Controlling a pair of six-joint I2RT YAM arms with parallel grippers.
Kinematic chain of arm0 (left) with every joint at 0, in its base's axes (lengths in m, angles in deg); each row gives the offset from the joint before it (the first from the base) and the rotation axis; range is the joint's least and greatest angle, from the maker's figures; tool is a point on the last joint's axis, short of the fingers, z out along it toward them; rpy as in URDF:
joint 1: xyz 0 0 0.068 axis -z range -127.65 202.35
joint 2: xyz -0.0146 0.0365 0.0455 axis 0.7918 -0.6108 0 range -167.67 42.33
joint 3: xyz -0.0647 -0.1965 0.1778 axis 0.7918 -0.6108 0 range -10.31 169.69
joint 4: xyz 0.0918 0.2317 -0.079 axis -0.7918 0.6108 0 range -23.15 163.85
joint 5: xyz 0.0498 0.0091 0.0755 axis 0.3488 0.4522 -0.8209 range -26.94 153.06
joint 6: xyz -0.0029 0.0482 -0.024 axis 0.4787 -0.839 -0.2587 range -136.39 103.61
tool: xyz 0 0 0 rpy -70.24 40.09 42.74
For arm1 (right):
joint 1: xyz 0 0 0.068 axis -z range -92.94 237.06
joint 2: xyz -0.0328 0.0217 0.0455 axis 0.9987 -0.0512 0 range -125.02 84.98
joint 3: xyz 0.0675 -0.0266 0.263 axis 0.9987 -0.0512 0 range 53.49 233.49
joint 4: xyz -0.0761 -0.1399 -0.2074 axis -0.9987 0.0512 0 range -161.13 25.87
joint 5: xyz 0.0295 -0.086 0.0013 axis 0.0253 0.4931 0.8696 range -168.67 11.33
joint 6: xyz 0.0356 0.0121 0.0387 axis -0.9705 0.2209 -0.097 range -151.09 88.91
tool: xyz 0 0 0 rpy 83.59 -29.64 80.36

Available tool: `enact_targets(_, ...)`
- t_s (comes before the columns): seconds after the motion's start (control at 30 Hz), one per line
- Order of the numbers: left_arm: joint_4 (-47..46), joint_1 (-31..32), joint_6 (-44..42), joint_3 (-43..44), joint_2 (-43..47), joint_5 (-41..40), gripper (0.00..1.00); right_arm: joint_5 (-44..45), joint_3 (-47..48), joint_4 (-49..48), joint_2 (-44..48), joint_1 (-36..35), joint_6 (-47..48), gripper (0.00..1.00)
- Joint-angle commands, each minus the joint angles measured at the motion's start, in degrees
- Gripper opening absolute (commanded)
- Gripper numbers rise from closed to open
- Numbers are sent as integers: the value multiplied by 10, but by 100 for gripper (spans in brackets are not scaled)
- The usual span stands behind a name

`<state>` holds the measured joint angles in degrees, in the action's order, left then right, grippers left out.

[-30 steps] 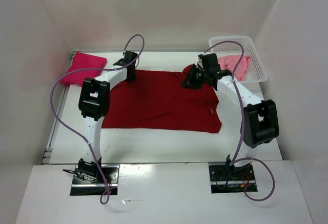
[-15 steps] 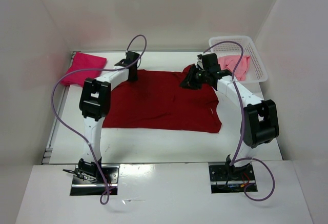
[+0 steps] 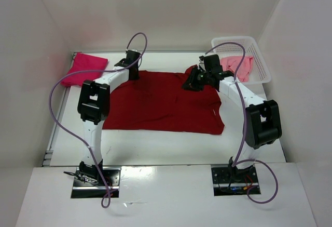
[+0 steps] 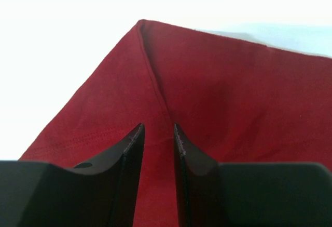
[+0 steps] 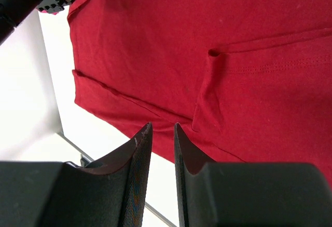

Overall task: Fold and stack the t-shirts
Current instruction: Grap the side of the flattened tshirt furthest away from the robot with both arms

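Barely anything has shifted in the past second: only the left arm's elbow sits slightly farther left.

From above, the dark red t-shirt lies spread across the middle of the table. The left gripper is at its far left corner and the right gripper at its far edge. The magenta t-shirt lies far left, and the light pink t-shirt sits in the basket far right.

Left wrist: jaws nearly together, just above the dark red cloth, with nothing between them.

Right wrist: jaws nearly together above that shirt, with nothing between them.
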<state>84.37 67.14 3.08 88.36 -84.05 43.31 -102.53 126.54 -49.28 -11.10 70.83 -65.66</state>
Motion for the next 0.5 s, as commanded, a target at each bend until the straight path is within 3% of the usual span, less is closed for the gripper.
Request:
enact_targets(0.0,-13,2,-6,-9,0,5,35,-8,10,-20,1,3,13,29)
enact_targets(0.47,66,8,-1,81,-70,-1,31,-7,16,-15,7,3,13,29)
